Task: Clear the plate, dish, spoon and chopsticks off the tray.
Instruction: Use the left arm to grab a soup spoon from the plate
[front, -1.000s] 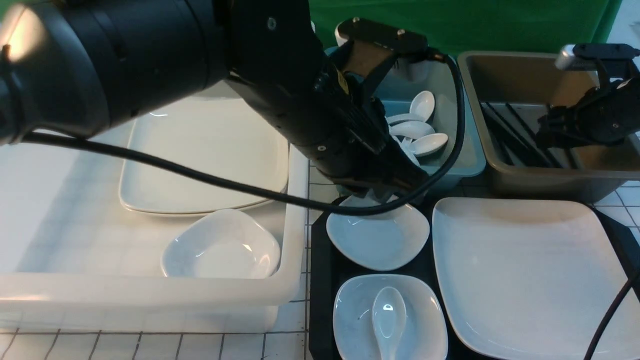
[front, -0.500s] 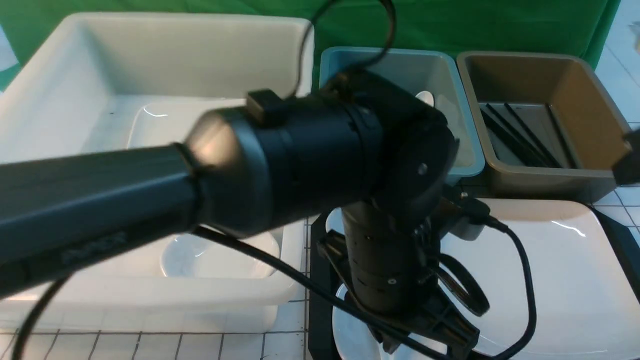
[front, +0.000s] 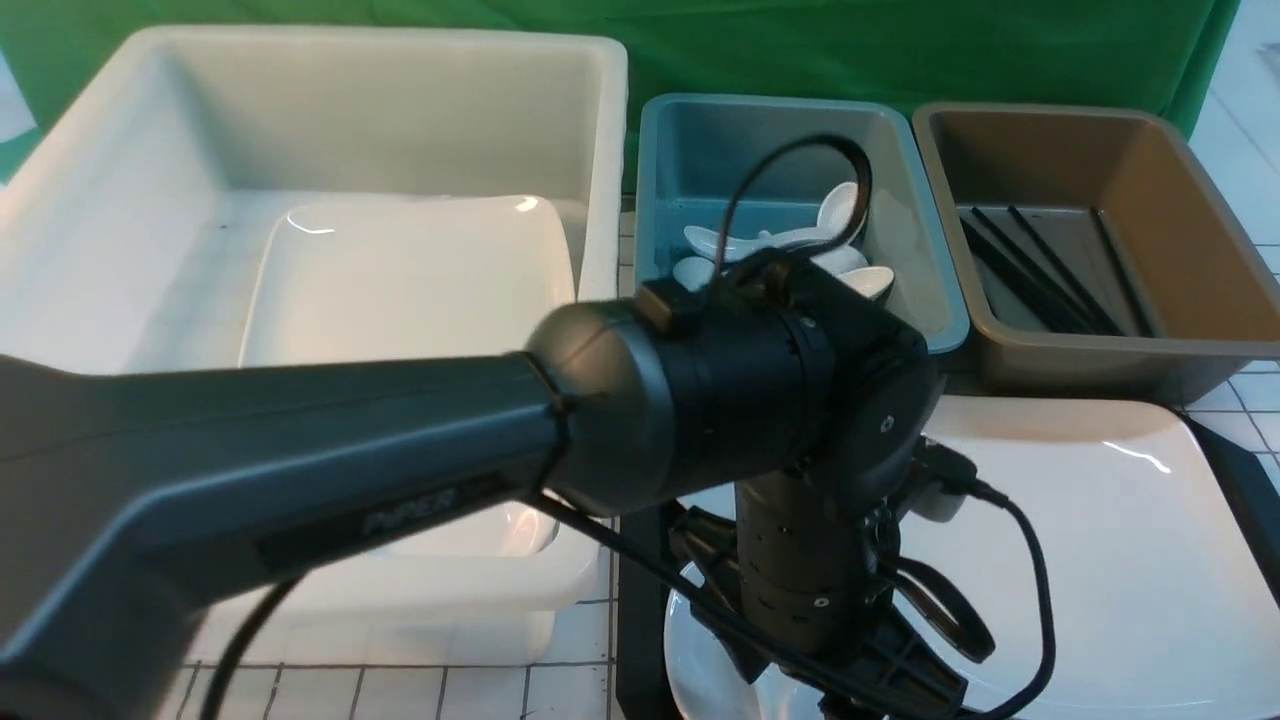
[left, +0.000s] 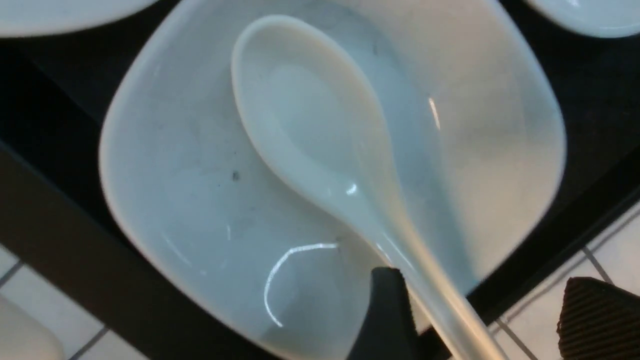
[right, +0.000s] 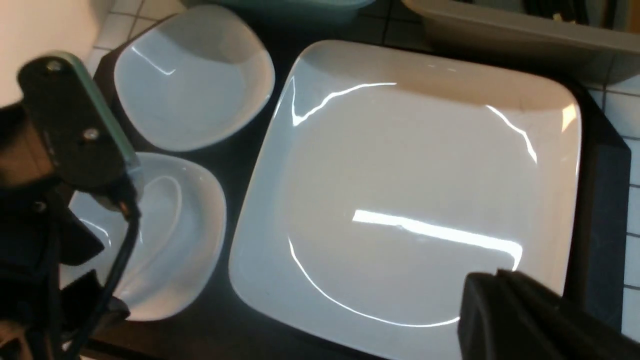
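White tub at ten o'clock of the tray, with a second large plate inside. Left tool low over the seven o'clock corner of the tray, jaws apart, one on each side of the handle of the spoon, apparently not yet pressing on it. Spoon lying in a small dish, bowl facing up, handle reaching out over the rim. Second dish just beside, at twelve o'clock of the first, empty. Teal tub with more spoons at twelve o'clock of the tray. Plate filling the three o'clock side of the tray. Brown tub at one o'clock, chopsticks inside, so already off the tray. Right tool off to the right, out of the front view, jaws together, nothing visible between them.

Possible trouble, as a guess:
- Glossy tapered handle sliding out on closing.
- Dish dragged or tipped by a finger catching its rim.
- Spoon dropped during the lift and chipping the dish.

Hard to make out:
- In the front view, spoon and both dishes almost fully covered by the left arm.
- In the left wrist view, lower parts of the jaws cut off.
- Real contact with the handle impossible to tell.
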